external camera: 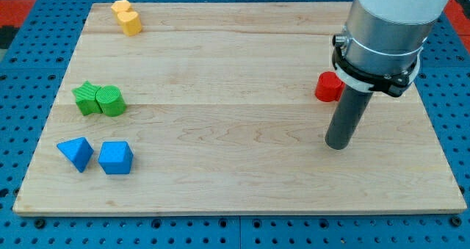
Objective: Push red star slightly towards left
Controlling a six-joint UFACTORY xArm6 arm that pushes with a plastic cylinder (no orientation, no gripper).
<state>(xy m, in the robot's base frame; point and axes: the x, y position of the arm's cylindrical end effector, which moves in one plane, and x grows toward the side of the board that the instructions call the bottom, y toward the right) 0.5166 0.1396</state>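
Observation:
A red block (327, 87), partly hidden behind the rod, lies on the wooden board (235, 117) at the view's right; its shape cannot be made out. My tip (338, 145) rests on the board just below and slightly right of the red block, a short gap apart from it. The arm's grey body covers the view's upper right corner.
Two yellow blocks (127, 17) sit together at the view's top left. A green star (87, 98) touches a green rounded block (111, 100) at the left. Two blue blocks (76, 153) (115, 158) lie at the lower left. A blue pegboard (22, 80) surrounds the board.

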